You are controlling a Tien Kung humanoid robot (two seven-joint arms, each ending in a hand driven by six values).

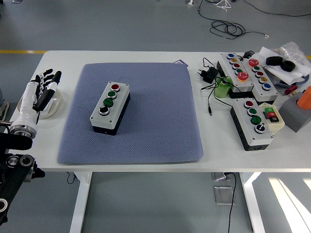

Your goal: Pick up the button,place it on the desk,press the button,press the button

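Button box [111, 107] laid flat left of frame centre on blue mat [146, 141], buttons up, so caps can be pressed from above; mat likely cushions it on bench [146, 57]. Left hand [41, 94] held at left edge, fingers [54, 77] extended, loosely spread, nothing gripped. Spare boxes [252, 122] and cables parked at right, well apart. Pick-up judged done or not needed; pressing not begun.

No lettering is readable anywhere; the small box with red and green squares [271, 114] may carry markings, but they are too blurred to make out.
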